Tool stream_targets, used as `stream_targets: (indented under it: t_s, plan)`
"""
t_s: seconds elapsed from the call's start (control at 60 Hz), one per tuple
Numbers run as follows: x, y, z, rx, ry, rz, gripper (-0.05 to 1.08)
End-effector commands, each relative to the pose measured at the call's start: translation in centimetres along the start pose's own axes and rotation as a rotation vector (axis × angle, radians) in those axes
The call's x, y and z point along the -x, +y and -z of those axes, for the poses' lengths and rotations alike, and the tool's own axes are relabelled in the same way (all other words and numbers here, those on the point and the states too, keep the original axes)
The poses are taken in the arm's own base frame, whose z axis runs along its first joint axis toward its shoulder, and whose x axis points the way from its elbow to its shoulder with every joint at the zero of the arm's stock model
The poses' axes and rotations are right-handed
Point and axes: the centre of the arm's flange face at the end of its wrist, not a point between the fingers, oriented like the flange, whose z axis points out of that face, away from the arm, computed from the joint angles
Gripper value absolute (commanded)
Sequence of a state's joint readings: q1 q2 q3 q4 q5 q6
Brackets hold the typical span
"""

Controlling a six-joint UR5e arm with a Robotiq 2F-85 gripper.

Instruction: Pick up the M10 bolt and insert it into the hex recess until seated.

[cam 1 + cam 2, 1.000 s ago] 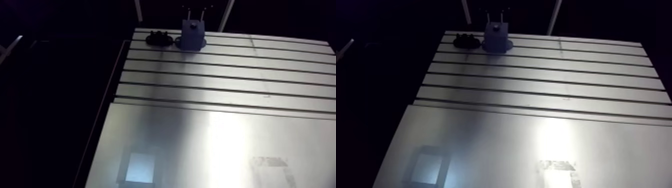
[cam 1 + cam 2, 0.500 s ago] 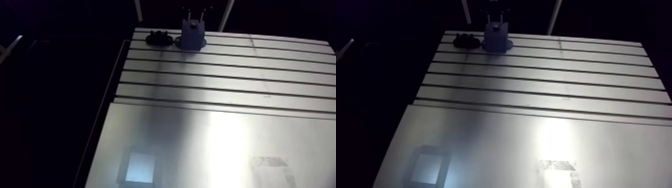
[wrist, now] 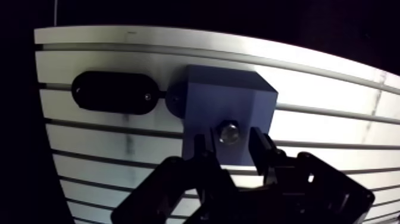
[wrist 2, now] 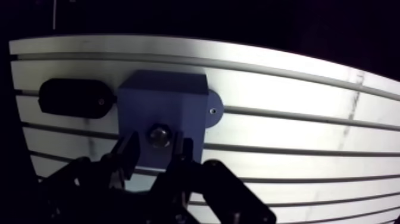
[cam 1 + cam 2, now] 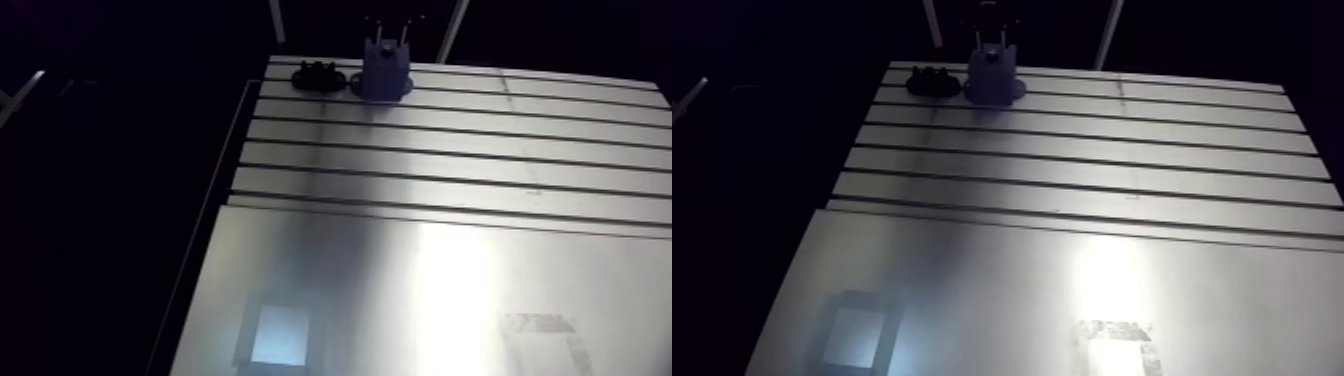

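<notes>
While the bolt (image 3: 228,131) sits in the blue block (image 3: 226,98), the claw (image 3: 228,142) stays released astride it; the claw has moved down closer.

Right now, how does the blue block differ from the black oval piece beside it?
The blue block is a tall, square-edged box; the black oval piece lies low, flat and rounded. The block carries the bolt in its top face, between the fingers of the open gripper; the black piece sits off to one side. Both rest on the slotted table, close together.
</notes>
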State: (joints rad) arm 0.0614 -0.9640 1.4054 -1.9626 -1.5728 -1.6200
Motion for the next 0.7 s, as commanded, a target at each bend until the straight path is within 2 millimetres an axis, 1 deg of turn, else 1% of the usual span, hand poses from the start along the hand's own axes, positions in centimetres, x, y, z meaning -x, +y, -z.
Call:
stream_targets:
  t_s: [0.017, 0.5, 0.7]
  plan:
    - [0.11, -0.02, -0.22, -0.001, -0.005, -0.001, 0.56]
    - [0.18, -0.02, -0.48, -0.002, -0.009, -0.001, 0.58]
    - [0.18, -0.02, -0.48, -0.002, -0.009, -0.001, 0.61]
